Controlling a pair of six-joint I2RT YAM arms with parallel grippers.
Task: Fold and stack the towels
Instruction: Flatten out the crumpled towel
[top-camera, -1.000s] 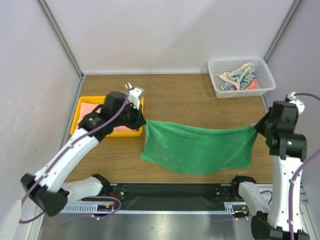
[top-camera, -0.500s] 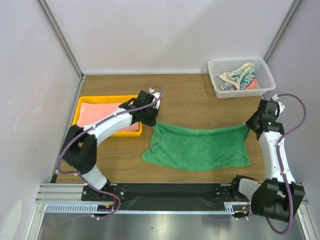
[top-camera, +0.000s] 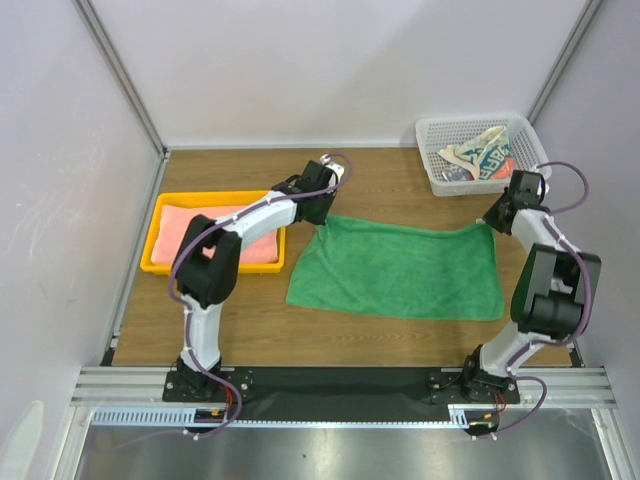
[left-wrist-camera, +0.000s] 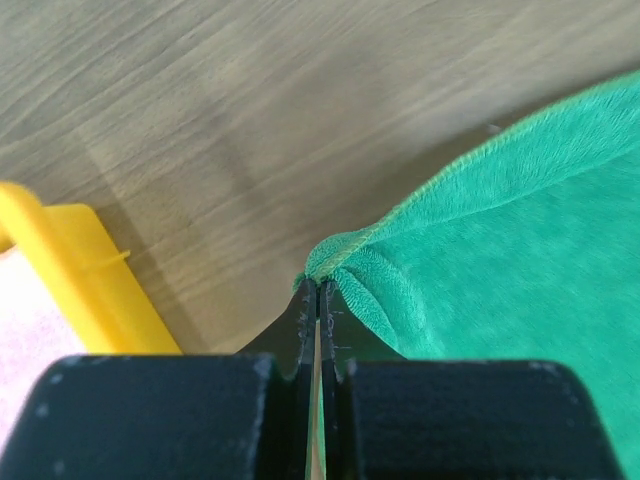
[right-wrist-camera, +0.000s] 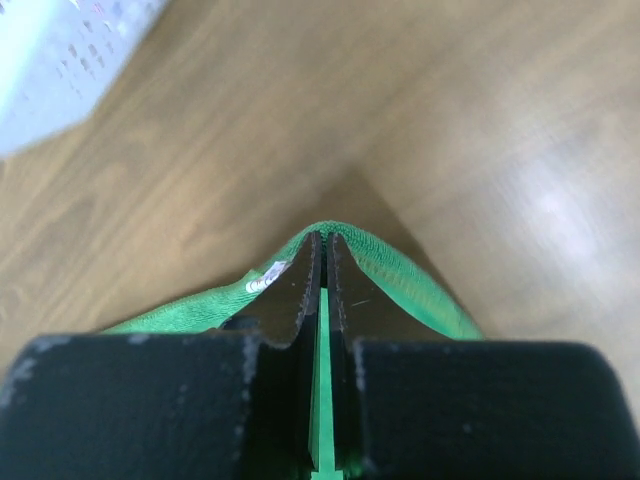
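Observation:
The green towel (top-camera: 400, 268) is spread out in the top view, its near part on the wooden table and its far edge held up. My left gripper (top-camera: 325, 213) is shut on its far left corner (left-wrist-camera: 325, 262). My right gripper (top-camera: 492, 222) is shut on its far right corner (right-wrist-camera: 325, 232), where a small white label (right-wrist-camera: 264, 279) shows. The salmon-pink towel (top-camera: 196, 229) rests in the yellow tray (top-camera: 158, 215) at the left. The white-and-teal patterned towel (top-camera: 480, 158) sits crumpled in the white mesh basket (top-camera: 536, 152) at the back right.
The yellow tray's corner (left-wrist-camera: 75, 275) lies just left of my left gripper. The basket's edge (right-wrist-camera: 60, 55) is close behind my right gripper. Grey walls (top-camera: 330, 70) enclose the table on three sides.
Both grippers have carried the green towel's corners away from the bases toward the back of the table. The towel went from hanging between them to spread with its near part on the table and its far edge still held up.

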